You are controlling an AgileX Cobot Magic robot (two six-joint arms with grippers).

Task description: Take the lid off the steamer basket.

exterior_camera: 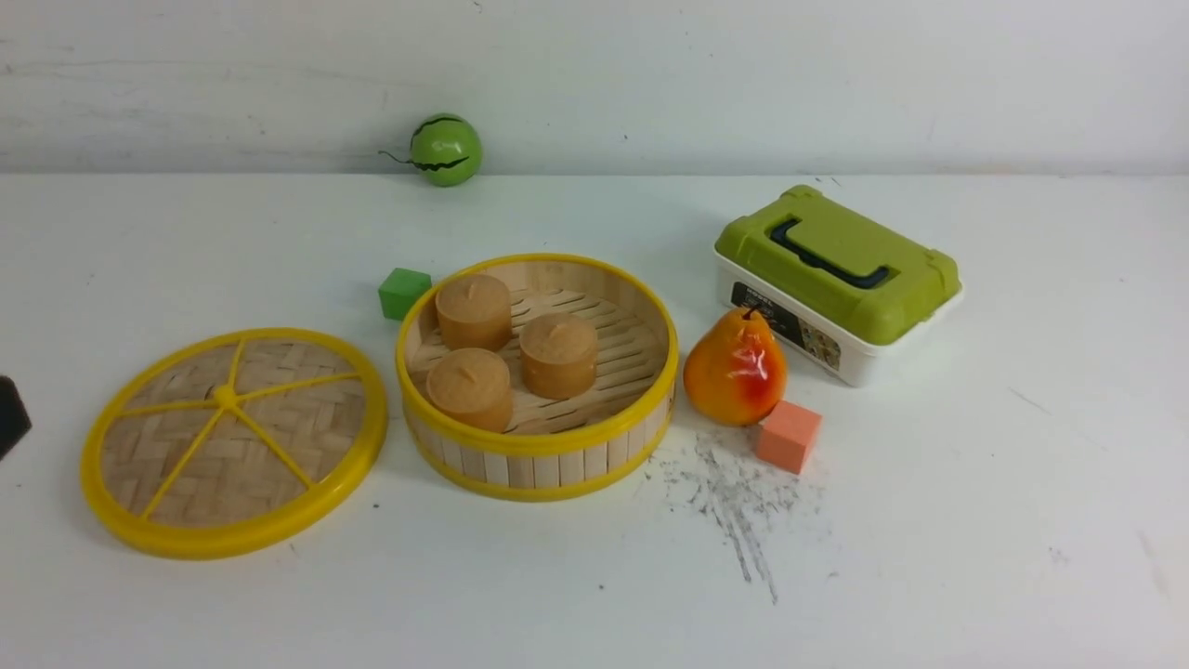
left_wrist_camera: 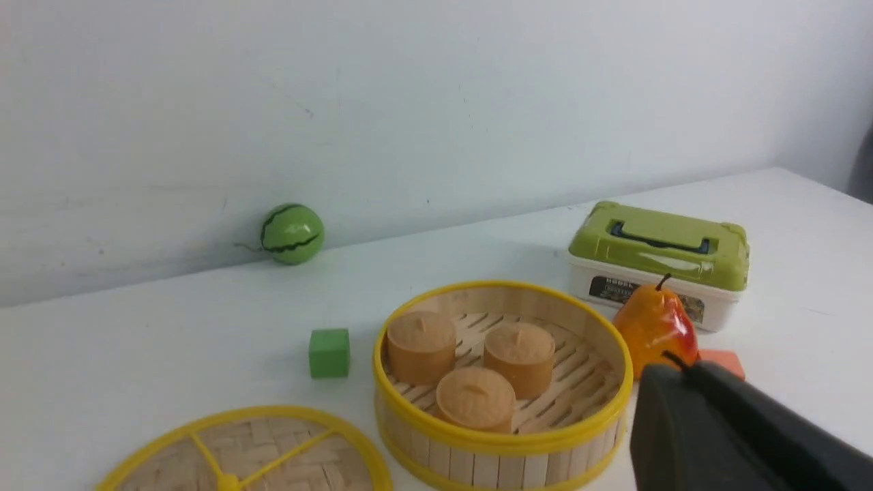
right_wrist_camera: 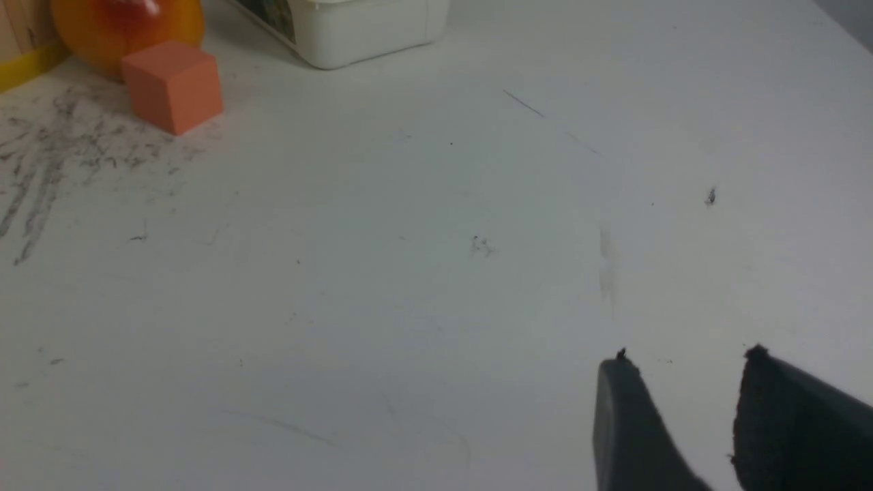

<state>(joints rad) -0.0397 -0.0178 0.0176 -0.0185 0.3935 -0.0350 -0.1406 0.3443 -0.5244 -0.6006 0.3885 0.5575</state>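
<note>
The lid lies flat on the table, left of the steamer basket and apart from it. The basket is uncovered and holds three brown buns. In the left wrist view the lid and the basket both show. My left gripper is shut and empty, held high up, out beyond the lid's left side; in the front view only a dark bit of it shows at the left edge. My right gripper is open and empty over bare table. A bit of the basket's yellow rim shows far from it.
A green cube sits behind the basket on its left. A pear and an orange cube lie right of the basket. A white box with a green lid stands further back right. A small toy watermelon sits by the wall.
</note>
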